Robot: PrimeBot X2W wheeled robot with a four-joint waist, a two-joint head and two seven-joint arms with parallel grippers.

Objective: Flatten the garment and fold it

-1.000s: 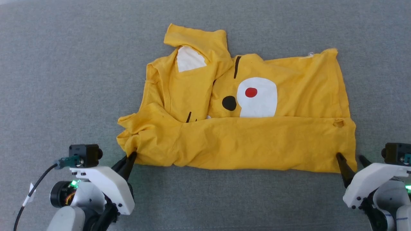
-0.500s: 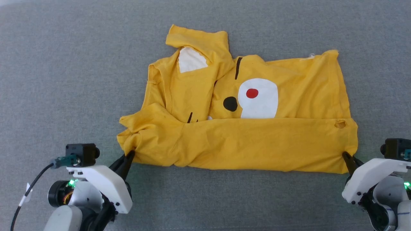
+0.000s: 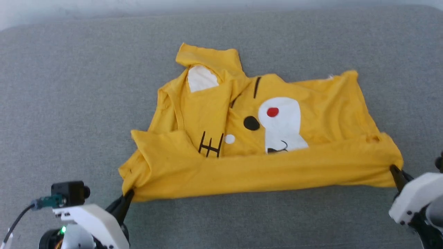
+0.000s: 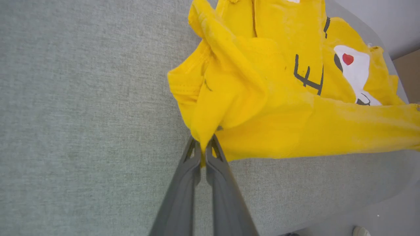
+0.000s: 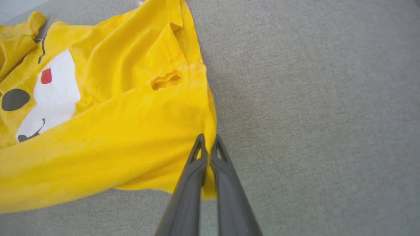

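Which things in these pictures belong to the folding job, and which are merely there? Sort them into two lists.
Belongs to the job: yellow T-shirt; left end effector, shut on one end of its near edge; right end effector, shut on the other end.
Merely there: grey cloth-covered surface; pale wall.

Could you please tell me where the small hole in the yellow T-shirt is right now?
In the head view the hole sits near the right edge of the T-shirt, just beyond the right hand pinching that corner, right of the white patch.
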